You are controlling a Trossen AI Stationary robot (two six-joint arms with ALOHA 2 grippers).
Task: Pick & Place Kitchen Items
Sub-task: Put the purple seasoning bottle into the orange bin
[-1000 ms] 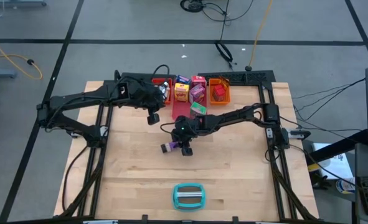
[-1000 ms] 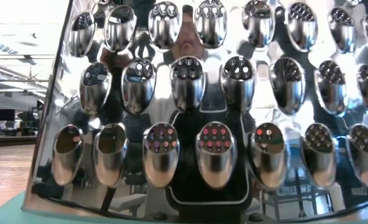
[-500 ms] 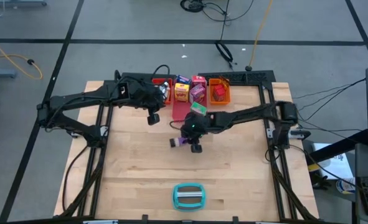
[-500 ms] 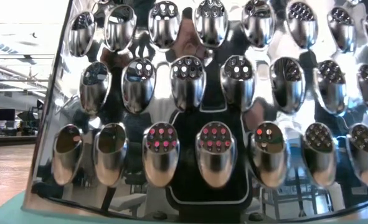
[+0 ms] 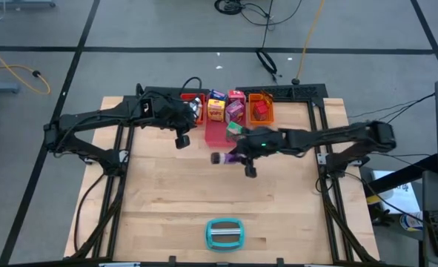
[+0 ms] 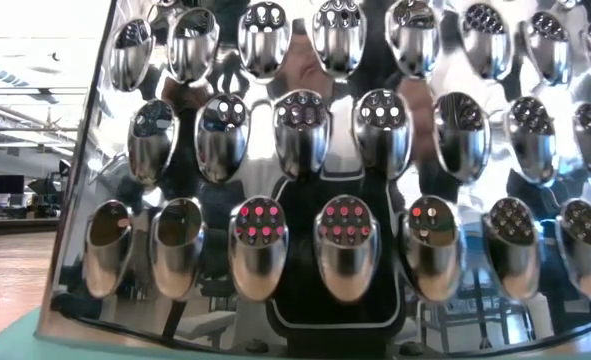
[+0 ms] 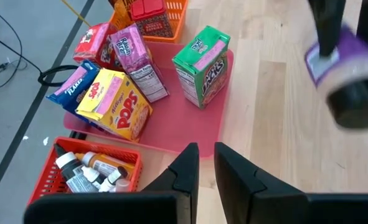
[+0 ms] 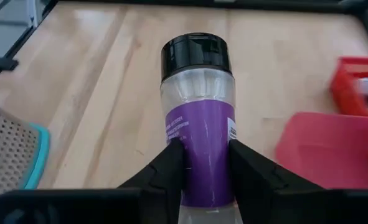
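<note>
My right gripper [image 5: 233, 157] is over the table's middle, just near of the pink tray [image 5: 217, 135], shut on a small bottle [image 8: 199, 118] with a purple label and a black cap. The pink tray carries a green box [image 7: 201, 65], a yellow box [image 7: 115, 102], a pink box [image 7: 137, 59] and blue-white and red-white boxes, all on the tray floor. Several tiny bottles lie in the red tray [image 7: 87, 171]. My left gripper [image 5: 181, 139] hangs shut and empty left of the pink tray. My right gripper pinches the bottle's purple-labelled body [image 8: 202, 155], toward its base end, between the two fingers [image 8: 166, 168]. The fingers slant down from the table's right and lie along the bottle. The bottle lies level, its cap [image 5: 216, 158] pointing toward the table's left, clear of the table.
An orange tray [image 5: 261, 109] with a red item stands right of the pink one at the far edge. A teal-and-grey grater [image 5: 224, 232] lies at the near edge, and its holed metal face [image 6: 315, 200] fills the low view. Bare wood lies between the grater and the trays.
My right gripper has carried the purple bottle from the table's middle toward the far and right, up to the pink tray's near edge, and the arm has drawn back toward the right. The bottle stays level in the fingers. My left arm has kept still.
</note>
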